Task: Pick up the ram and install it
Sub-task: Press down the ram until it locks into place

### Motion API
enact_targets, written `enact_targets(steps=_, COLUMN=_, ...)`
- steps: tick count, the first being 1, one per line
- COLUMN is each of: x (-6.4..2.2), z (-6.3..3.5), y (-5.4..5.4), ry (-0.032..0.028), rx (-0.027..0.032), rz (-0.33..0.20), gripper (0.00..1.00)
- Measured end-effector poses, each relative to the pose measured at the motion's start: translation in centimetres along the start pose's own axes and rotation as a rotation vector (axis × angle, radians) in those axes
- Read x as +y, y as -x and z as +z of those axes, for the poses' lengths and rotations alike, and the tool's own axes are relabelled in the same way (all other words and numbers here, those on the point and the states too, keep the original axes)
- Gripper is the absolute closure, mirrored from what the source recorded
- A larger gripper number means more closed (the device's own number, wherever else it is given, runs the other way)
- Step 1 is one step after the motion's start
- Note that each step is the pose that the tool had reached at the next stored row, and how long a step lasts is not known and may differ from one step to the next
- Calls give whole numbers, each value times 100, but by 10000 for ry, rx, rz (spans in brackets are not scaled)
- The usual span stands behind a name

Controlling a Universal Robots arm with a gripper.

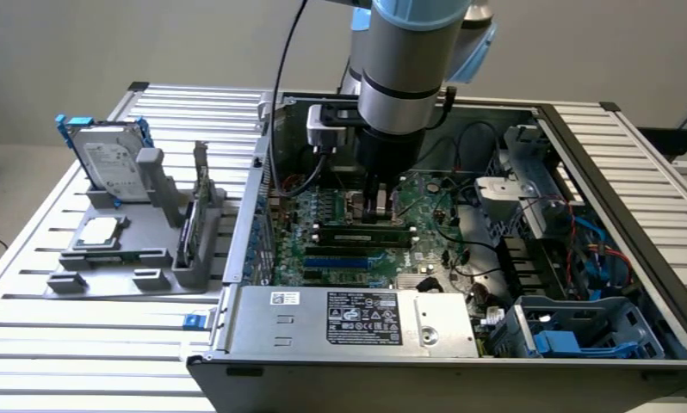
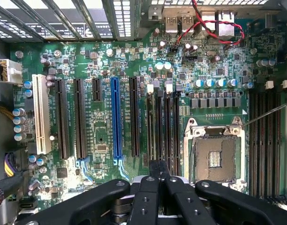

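The ram (image 1: 361, 231), a long green stick with black chips, stands on edge in a black slot of the motherboard (image 1: 320, 211) inside the open computer case. My gripper (image 1: 376, 215) hangs straight down with its tips just over the middle of the stick; I cannot tell whether they touch it. In the wrist view the black fingers (image 2: 158, 174) are pressed together with nothing between them, above the row of memory slots (image 2: 163, 124).
A grey holder (image 1: 126, 249) on the slatted table holds a hard drive with blue rails (image 1: 106, 157) and a square silver processor (image 1: 100, 231). The power supply (image 1: 355, 318), the case walls, loose cables (image 1: 481, 258) and the empty processor socket (image 2: 214, 157) surround the slots.
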State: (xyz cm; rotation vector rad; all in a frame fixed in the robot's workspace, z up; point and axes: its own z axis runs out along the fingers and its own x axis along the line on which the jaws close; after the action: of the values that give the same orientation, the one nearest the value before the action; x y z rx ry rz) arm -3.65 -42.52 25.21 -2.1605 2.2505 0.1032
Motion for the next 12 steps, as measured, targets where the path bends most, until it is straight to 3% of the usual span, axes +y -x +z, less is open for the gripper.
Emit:
enact_targets(steps=7, x=0, z=6, y=5, ry=0, rx=2, rz=-2, gripper=89)
enact_targets(steps=10, x=10, z=36, y=43, ry=-43, rx=41, rz=-1, gripper=89)
enact_targets(steps=12, x=20, z=60, y=73, ry=-77, rx=96, rz=-2, gripper=89)
